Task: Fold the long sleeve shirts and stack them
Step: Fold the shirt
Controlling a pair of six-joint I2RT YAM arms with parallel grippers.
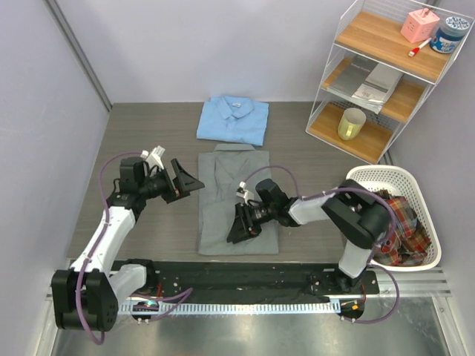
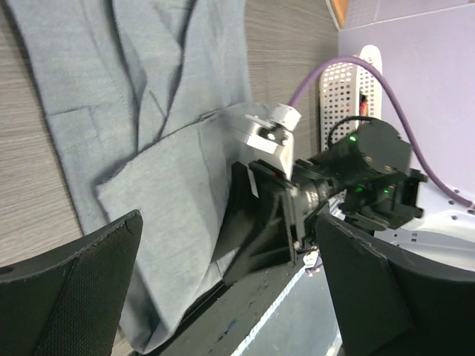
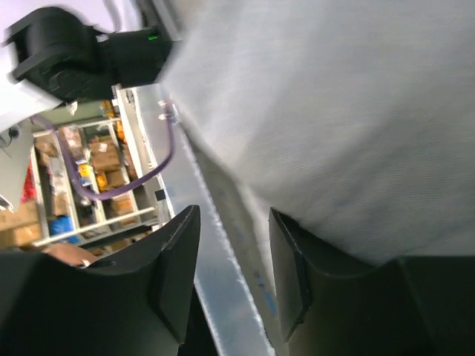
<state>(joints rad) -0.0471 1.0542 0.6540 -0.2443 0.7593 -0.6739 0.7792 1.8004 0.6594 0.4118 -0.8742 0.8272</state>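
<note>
Right gripper [image 1: 241, 226]: low over the near right part of the plain grey collared cloth shirt [image 1: 230, 185], about 5 o'clock from the shirt's middle. In the right wrist view the fingers [image 3: 174, 274] stand part-way spread. The gap shows the metal strip at the table's near edge and no cloth. Grey cloth lies against the outer side of one finger. Not seen to be pinching anything.

Left gripper [image 1: 189, 182]: spread wide and empty, just beside the shirt's left edge about midway along it. From this pincer the shirt lies at 3 o'clock. The wrist view looks across the cloth at the other pincer.

Grey shirt: flat on the dark wood-grain table [image 1: 148, 133]. Long axis runs 6 to 12 o'clock, collar at the far end, hem toward the arm bases. It reads as a narrow rectangle, and the left wrist view shows a flap lying over the near part.

Judgement: sides are in and the lengthwise fold of hem toward collar remains. The right arm is nearer the hem. The left would have to travel toward 6 o'clock along the edge to reach the near left corner.

Farther at 12 o'clock: the folded plain light blue collared shirt [image 1: 232, 119], just beyond the grey collar, apart from it. Likely the stack base.

At 3 o'clock, well apart: the white plastic lattice basket [image 1: 386, 172].
</note>
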